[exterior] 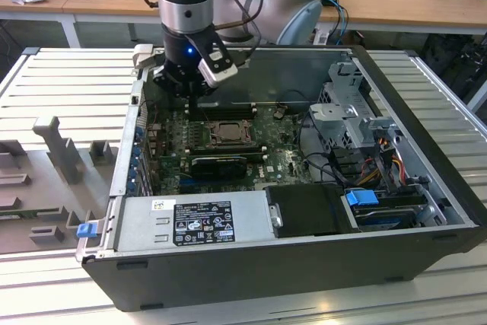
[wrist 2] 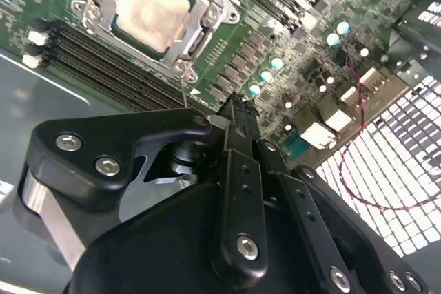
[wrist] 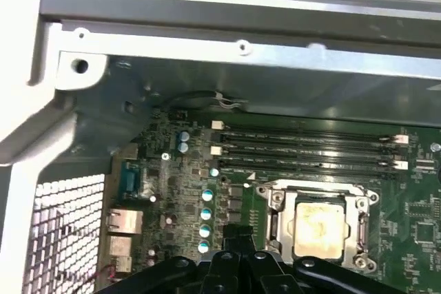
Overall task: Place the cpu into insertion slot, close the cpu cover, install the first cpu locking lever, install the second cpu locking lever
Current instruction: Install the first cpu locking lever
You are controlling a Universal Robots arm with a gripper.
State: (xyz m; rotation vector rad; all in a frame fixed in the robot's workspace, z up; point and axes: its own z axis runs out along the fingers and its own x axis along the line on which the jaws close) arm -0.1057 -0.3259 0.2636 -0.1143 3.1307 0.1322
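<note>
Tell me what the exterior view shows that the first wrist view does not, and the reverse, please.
Exterior view: the arm, the labelled power supply, and the drive bays at the exterior view's right. First wrist view: the vent grille and the rear ports next to it. Both: the cpu framed by the cpu cover, the memory slots beside it, and the gripper near them.

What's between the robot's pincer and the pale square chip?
In the second wrist view: an edge of the silvery metal frame, then a strip of green circuit board.
</note>
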